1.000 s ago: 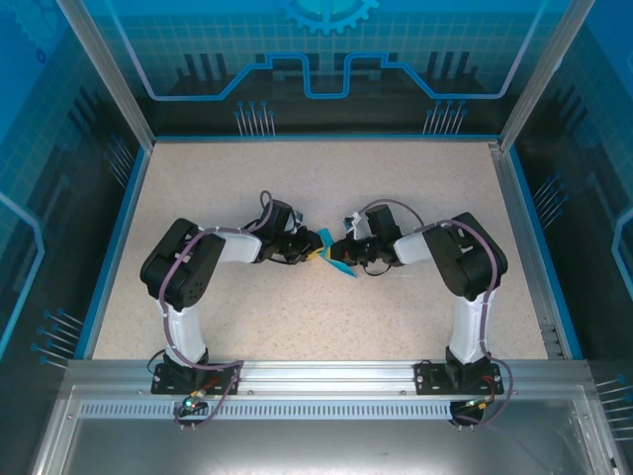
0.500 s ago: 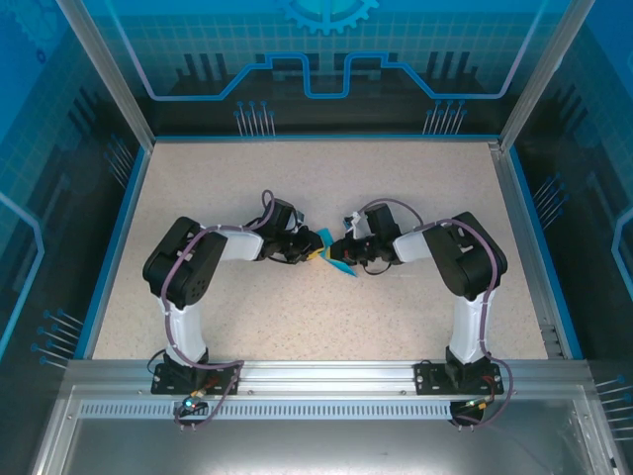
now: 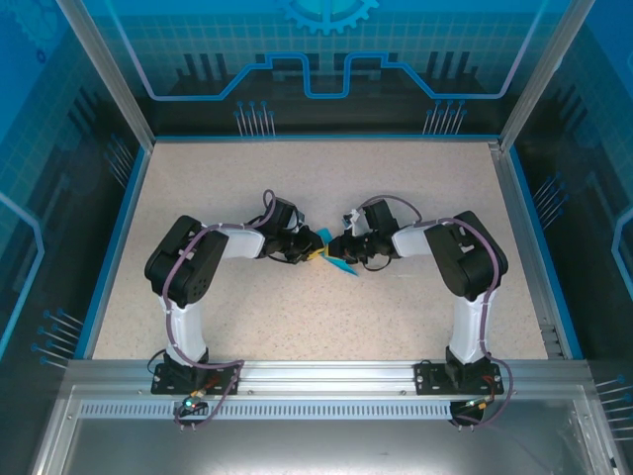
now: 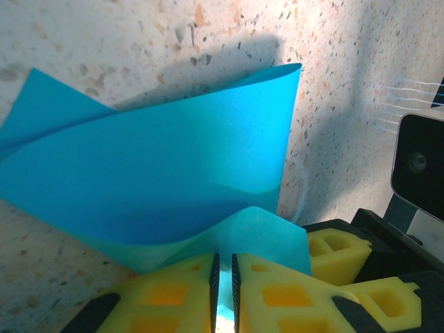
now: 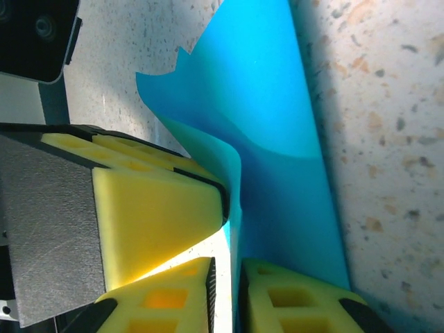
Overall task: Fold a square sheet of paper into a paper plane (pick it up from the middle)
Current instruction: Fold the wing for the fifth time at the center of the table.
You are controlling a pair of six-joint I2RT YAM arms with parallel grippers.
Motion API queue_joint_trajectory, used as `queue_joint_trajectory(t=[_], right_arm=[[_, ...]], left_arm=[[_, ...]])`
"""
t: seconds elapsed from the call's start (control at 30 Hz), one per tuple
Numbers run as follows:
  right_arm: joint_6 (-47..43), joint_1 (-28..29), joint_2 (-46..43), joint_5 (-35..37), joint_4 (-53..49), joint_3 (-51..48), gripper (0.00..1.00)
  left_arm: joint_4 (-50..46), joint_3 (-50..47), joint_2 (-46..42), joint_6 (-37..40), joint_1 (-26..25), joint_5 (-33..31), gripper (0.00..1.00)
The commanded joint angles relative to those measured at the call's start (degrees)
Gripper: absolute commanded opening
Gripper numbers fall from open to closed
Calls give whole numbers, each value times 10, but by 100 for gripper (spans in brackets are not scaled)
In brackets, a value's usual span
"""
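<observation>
Top external view: my left claw [image 3: 309, 251] and right claw [image 3: 339, 249] meet at the middle of the table [image 3: 326, 327], largely hiding the sheet of paper [image 3: 342, 267]. Left wrist view: my left claw [image 4: 223, 267] pinches the folded sheet's lower edge, and the frame cuts off the sheet's left corner. Right wrist view: my right claw [image 5: 225, 270] stands narrow, with the sheet's edge in the slit. I cannot tell whether it grips.

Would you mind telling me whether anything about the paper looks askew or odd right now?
Yes: the square sheet of paper is not flat. It billows in loose curved layers without a crisp crease. One edge is pinched by the left tool, and the right tool is close beside it.
</observation>
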Motion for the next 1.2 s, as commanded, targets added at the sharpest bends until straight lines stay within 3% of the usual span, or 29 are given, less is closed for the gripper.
queue_joint_trajectory(t=[0.0,0.67,1.17], right_arm=[[-29,-13,-13,32,-80,10,19],[-108,-16,-79,39,-205,28,29],[-93,-32,-52,44,-173,-3,7]], left_arm=[[-25,8,12,8,-2,-10,16],[-39,22,21,4,-2,-2,15],[-41,42,-4,16,-2,22,18]])
